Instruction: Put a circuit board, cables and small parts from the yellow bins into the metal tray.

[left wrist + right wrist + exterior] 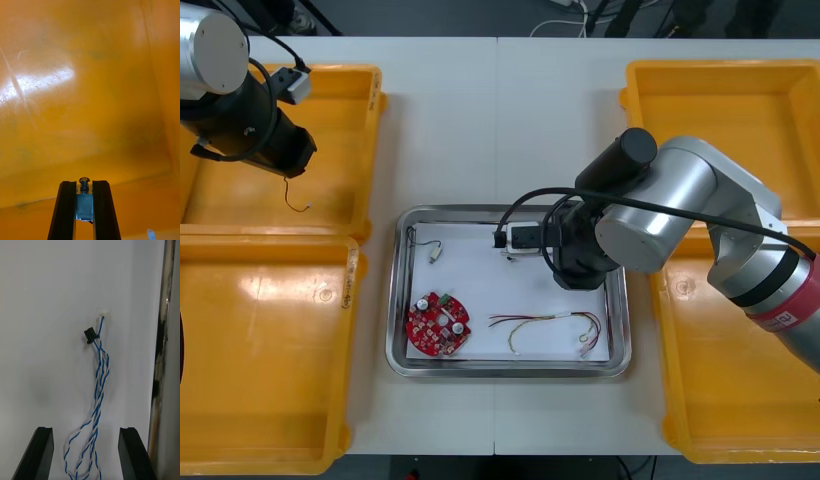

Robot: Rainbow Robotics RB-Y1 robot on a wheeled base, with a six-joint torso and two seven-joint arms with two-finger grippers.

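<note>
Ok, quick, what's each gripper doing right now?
Left gripper: shut on a small metal part, over the far left yellow bin.
Right gripper: open, over the blue and white cable in the metal tray.

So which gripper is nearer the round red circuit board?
Right. The right gripper hangs over the metal tray that holds the circuit board; the left gripper is over a far-left yellow bin.

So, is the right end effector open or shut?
Open: fingers apart over the metal tray, blue and white cable loose between them. Left end effector grips a small metal part.
</note>
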